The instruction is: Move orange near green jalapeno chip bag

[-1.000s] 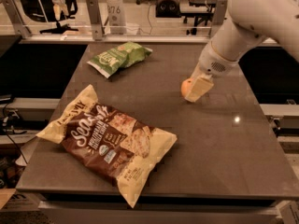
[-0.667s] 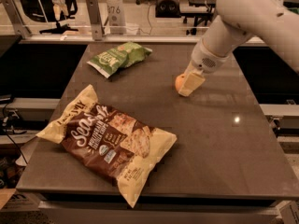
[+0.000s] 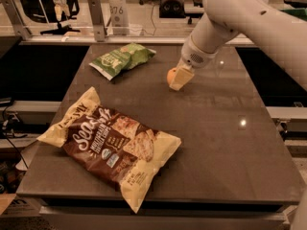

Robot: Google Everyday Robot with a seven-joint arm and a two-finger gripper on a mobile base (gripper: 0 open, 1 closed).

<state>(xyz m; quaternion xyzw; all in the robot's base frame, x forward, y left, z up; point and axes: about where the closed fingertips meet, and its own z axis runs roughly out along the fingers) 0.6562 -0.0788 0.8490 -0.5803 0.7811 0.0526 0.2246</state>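
The orange [image 3: 171, 74] is a small round fruit held in my gripper [image 3: 178, 78] just above the dark table [image 3: 216, 143], near its far middle. Only its left side shows past the pale fingers [image 3: 182, 77], which are shut on it. The green jalapeno chip bag [image 3: 122, 59] lies flat at the far left of the table, about a bag's length to the left of the orange. My white arm comes down from the upper right.
A large brown-and-yellow chip bag [image 3: 112, 145] lies at the near left of the table. Behind the far edge runs a rail with metal posts [image 3: 96, 18] and office clutter.
My gripper has carried the orange to the left and slightly farther back, closer to the green bag. Both bags have stayed where they were.
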